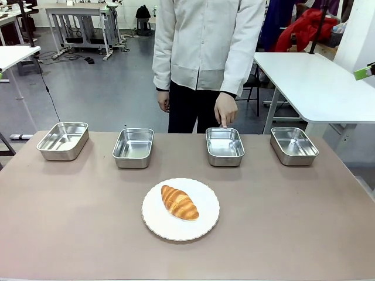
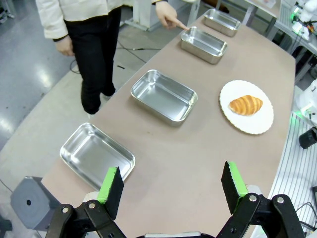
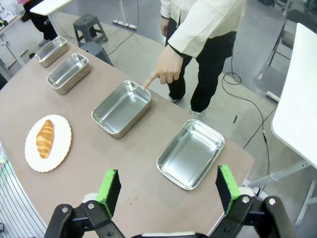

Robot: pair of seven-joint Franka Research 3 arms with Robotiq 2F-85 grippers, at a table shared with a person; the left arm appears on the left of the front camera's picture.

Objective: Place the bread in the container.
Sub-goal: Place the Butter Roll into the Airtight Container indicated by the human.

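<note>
Showing the bread (image 1: 180,202) lying slantwise on a round white plate (image 1: 206,227), near the middle of the table (image 1: 304,228) and on the robot's side of a row of four steel trays. Pointing down, with the forefinger of the person's hand (image 1: 225,110), at the far rim of the container (image 1: 225,159) (third tray counting from the robot's left); fingertip touching that rim or hanging just above it, cannot tell which. Sitting empty and apart from one another along the far edge: the container, the far-left tray (image 1: 63,140), the second tray (image 1: 133,147) and the far-right tray (image 1: 293,145). Hovering above the near left part of the table, jaws spread wide and gripping nothing: the left gripper (image 2: 171,183), with the far-left tray just ahead of it. Hanging likewise released and empty over the near right part of the table: the right gripper (image 3: 168,186), with the far-right tray just ahead of it.
</note>
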